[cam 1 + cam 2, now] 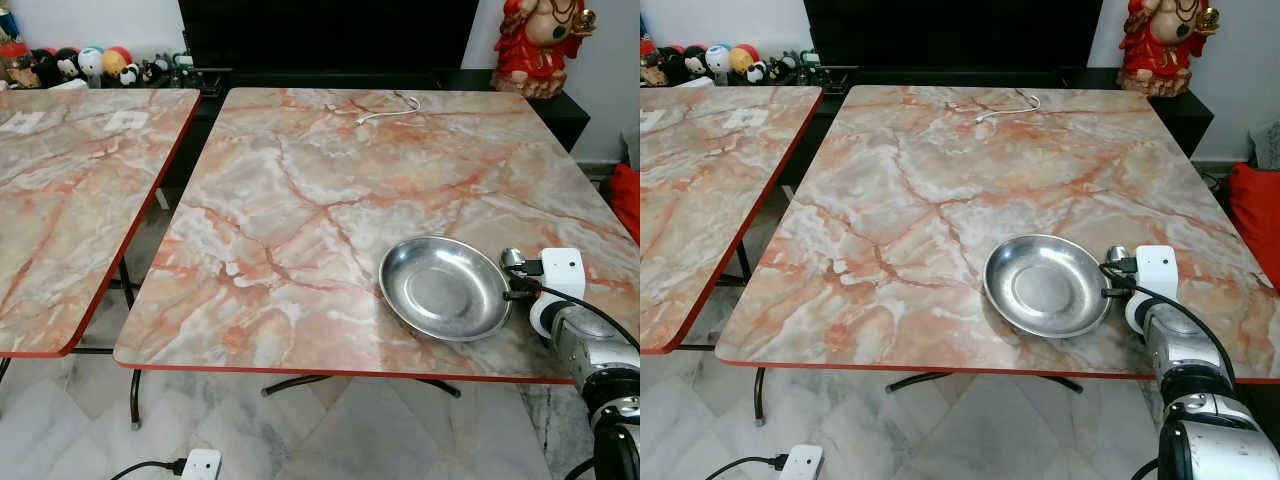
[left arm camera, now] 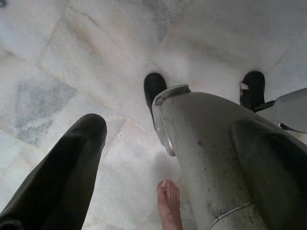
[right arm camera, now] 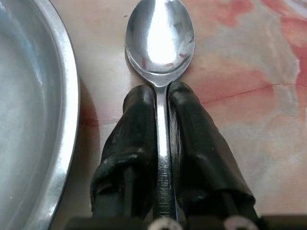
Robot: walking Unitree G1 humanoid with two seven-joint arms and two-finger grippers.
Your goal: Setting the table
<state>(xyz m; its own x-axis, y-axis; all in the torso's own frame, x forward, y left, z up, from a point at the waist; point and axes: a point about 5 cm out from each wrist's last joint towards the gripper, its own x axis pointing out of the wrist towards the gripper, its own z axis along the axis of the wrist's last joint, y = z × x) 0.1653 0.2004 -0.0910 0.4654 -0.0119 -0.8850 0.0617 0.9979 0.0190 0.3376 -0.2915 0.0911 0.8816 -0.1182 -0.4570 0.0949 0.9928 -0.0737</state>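
Note:
A round steel plate [image 1: 445, 288] lies empty near the front right corner of the marble table [image 1: 300, 200]. Just right of its rim, my right gripper [image 3: 160, 93] is shut on the handle of a steel spoon [image 3: 159, 38]. The spoon's bowl [image 1: 512, 258] points toward the table's far side, low over the tabletop; I cannot tell whether it touches. The right wrist view shows the plate's rim [image 3: 72, 96] close beside the fingers [image 3: 139, 120]. My left gripper [image 2: 168, 124] hangs open beside my leg, over the floor.
A second marble table [image 1: 60, 170] stands to the left, across a narrow gap. A white cable [image 1: 385, 108] lies at the far edge. A red statue [image 1: 540, 40] and toys [image 1: 90, 62] sit behind. A person's bare foot [image 2: 168, 201] is on the floor near my feet.

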